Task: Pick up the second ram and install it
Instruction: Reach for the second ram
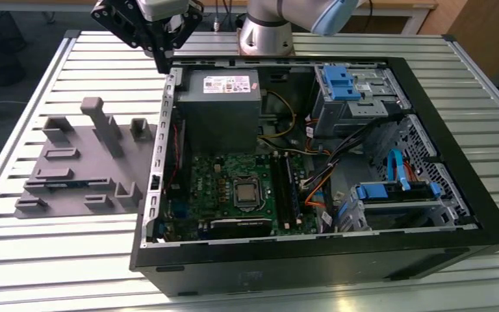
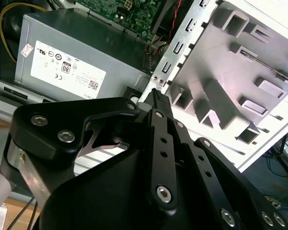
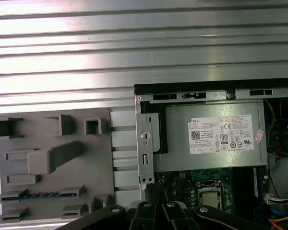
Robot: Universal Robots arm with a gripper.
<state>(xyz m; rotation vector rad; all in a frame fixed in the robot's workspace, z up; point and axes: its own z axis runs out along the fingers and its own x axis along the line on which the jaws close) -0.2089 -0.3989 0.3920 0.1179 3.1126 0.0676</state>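
Observation:
The second ram (image 3: 38, 195) is a thin blue stick standing on edge in a long slot of the grey fixture (image 3: 53, 163), seen in the first wrist view. My gripper (image 1: 161, 65) hangs above the back corner of the open computer case (image 1: 319, 260), on the exterior view's left, beside the grey power supply (image 1: 219, 97). Its black fingers are shut with nothing between them, in both wrist views (image 2: 156, 93) (image 3: 156, 191). The ram lies well away from the fingertips. The green motherboard (image 1: 223, 188) lies inside the case, with dark memory slots (image 1: 280, 188) beside the processor.
The fixture (image 1: 85, 162) has several upright pegs, the tallest (image 1: 102, 127) near its middle. The case's metal side wall (image 1: 164, 130) stands between the fixture and the motherboard. Drive bays with blue brackets (image 1: 340, 81) and loose cables fill the case's right side. The slatted metal table (image 1: 50, 260) surrounds everything.

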